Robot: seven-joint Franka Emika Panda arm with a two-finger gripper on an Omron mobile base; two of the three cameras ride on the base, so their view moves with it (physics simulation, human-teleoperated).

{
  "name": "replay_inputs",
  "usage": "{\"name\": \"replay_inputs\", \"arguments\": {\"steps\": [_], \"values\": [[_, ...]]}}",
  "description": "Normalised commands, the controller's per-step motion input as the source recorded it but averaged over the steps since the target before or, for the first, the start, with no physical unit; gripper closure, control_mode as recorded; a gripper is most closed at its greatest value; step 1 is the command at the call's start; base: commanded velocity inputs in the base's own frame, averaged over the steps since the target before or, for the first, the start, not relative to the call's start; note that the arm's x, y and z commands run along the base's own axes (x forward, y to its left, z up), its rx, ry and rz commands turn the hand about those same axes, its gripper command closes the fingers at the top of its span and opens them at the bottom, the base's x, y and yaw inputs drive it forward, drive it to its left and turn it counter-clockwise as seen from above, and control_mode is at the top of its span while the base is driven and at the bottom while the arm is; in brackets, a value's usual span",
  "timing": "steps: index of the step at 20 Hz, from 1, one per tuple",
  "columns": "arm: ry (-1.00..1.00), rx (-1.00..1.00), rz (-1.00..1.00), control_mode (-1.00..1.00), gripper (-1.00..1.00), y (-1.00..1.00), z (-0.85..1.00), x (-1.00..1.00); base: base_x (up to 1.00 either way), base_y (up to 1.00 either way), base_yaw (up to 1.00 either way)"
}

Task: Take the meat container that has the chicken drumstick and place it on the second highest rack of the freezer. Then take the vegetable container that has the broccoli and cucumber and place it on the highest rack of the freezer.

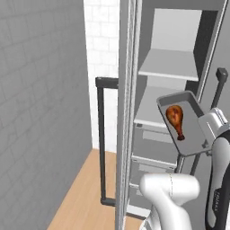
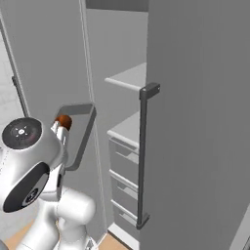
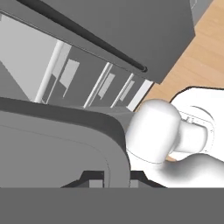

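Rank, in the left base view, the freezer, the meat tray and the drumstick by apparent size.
1. Freezer, largest by far.
2. Meat tray, nearer the camera, so it looks larger than it is.
3. Drumstick, smallest.

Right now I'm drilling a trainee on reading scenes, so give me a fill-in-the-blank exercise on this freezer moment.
1. The meat container carries one chicken ____.
2. The gripper is ____ on the container's rim.
3. The freezer door stands ____.
4. The container hangs in the air, not yet resting on any ____.

Missing words: drumstick; shut; open; rack
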Motion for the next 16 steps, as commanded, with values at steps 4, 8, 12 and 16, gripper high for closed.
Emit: {"name": "replay_inputs", "arguments": {"steps": [4, 8, 12, 16], "values": [[0.0, 0.0, 0.0, 1.0, 1.0, 0.0, 0.0, 0.0, 0.46, 0.03, -0.12], [0.0, 0.0, 0.0, 1.0, 1.0, 0.0, 0.0, 0.0, 0.5, 0.0, -0.1], [0.0, 0.0, 0.0, 1.0, 1.0, 0.0, 0.0, 0.0, 0.5, -0.07, -0.02], [0.0, 0.01, 0.0, -1.0, 1.0, -0.04, 0.0, 0.0, 0.02, -0.14, 0.0]]}}
